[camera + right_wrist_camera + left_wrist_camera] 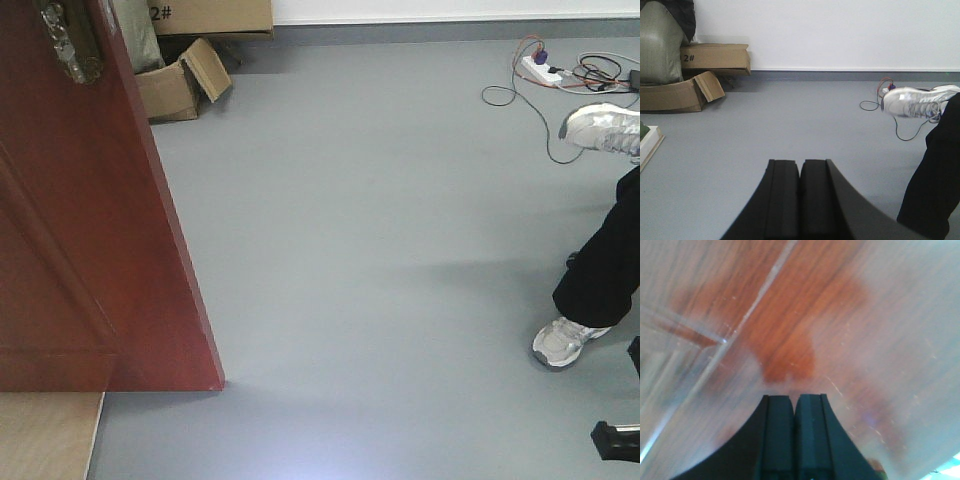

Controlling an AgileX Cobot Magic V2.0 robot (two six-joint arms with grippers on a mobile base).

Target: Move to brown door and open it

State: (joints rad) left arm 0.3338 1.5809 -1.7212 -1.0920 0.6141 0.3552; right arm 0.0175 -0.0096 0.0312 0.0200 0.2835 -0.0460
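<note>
The brown door [90, 240] fills the left of the front view, its slab slanting down to the floor, with a metal latch plate [68, 42] near its top edge. In the left wrist view the door's glossy reddish wood [805, 305] with a panel moulding line fills the frame, very close. My left gripper [794, 399] is shut with nothing in it, its tips right at the door surface. My right gripper [800, 163] is shut and empty, pointing over the grey floor away from the door.
A person's legs and white sneakers [566, 340] stand at the right, one foot raised [912, 102]. Cardboard boxes [180, 85] lie by the back wall. A power strip with cables [545, 72] lies at the far right. A pale plywood board [45, 435] lies under the door.
</note>
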